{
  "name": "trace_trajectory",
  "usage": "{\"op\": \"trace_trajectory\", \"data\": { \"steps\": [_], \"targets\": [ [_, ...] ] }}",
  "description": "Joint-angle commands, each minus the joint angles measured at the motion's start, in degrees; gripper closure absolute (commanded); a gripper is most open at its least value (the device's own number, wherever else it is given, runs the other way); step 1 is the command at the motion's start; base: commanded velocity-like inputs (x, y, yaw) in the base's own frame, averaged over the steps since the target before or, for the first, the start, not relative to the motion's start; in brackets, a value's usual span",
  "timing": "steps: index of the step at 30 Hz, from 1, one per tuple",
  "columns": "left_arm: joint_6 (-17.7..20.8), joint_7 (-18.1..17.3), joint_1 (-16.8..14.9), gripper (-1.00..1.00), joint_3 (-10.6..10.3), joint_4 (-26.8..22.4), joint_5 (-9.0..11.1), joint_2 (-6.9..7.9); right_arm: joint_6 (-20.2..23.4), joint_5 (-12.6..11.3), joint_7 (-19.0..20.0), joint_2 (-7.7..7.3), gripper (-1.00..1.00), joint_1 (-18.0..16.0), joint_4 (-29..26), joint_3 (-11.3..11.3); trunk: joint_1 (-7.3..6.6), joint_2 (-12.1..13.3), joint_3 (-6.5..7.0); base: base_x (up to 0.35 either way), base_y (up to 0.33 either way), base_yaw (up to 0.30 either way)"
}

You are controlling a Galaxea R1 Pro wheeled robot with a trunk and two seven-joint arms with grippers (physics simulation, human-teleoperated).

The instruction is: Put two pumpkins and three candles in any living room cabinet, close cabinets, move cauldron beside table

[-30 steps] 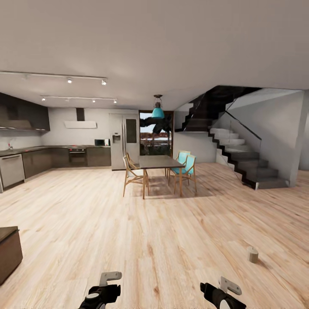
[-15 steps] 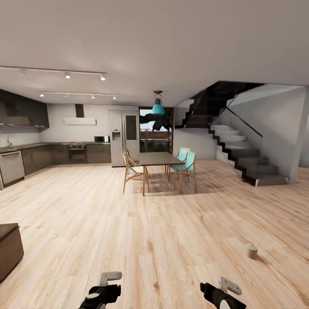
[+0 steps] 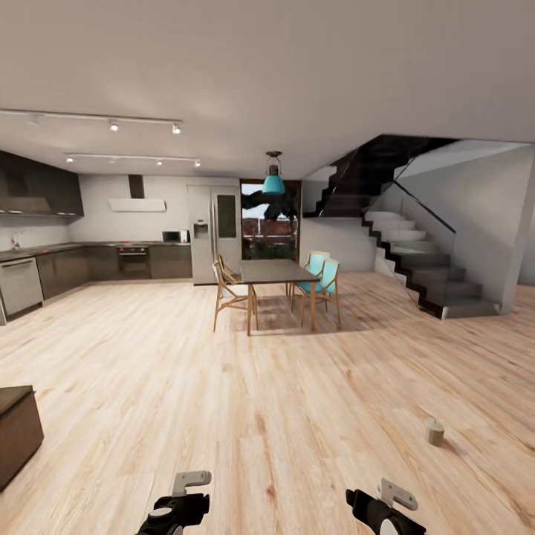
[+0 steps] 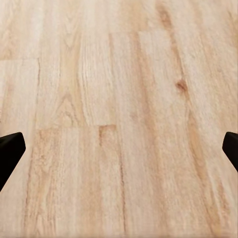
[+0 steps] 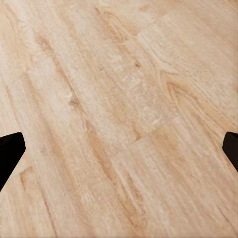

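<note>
Both the left pincer and right pincer gape wide, empty. The short beige cylindrical candle stands alone on the light wood plank floor; a hasty approach could topple it.

A dark cabinet is cut off by the head view's left edge. Both arms are cropped at the bottom edge. Only black fingertips show.

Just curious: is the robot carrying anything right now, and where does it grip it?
Nothing. Both the left end effector and right end effector are open over bare wood floor.
</note>
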Motion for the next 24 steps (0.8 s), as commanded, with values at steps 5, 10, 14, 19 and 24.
{"op": "trace_trajectory", "data": {
  "steps": [5, 10, 14, 19, 24],
  "targets": [
    [0.3, 0.6, 0.0, -1.0, -0.5, -0.1, 0.5, 0.1, 0.1, -0.5, -0.4, -0.03, -1.0, 0.0, -0.2, 0.2, -1.11, 2.0, 0.35, 0.0, 0.0, 0.0],
    [0.3, 0.6, 0.0, -1.0, -0.5, -0.1, 0.5, 0.1, 0.0, -0.5, -0.4, 0.0, -1.0, 0.0, -0.2, 0.2, -2.21, 4.0, 1.03, 0.0, 0.0, 0.0],
    [0.3, 0.6, 0.0, -1.0, -0.5, -0.1, 0.5, 0.1, -0.2, -0.5, -0.5, 0.0, -1.0, 0.0, -0.2, 0.3, -3.08, 5.6, 1.7, 0.0, 0.0, 0.0],
    [0.3, 0.6, 0.0, -1.0, -0.5, -0.1, 0.5, 0.1, -0.2, -0.5, -0.5, -0.01, -1.0, 0.0, -0.2, 0.3, -4.18, 7.6, 2.38, 0.0, 0.0, 0.0],
    [0.3, 0.6, 0.0, -1.0, -0.5, -0.1, 0.5, 0.1, -0.1, -0.5, -0.6, 0.01, -1.0, 0.0, -0.2, 0.3, -5.28, 9.6, 2.87, 0.0, 0.0, 0.0]
  ]
}}
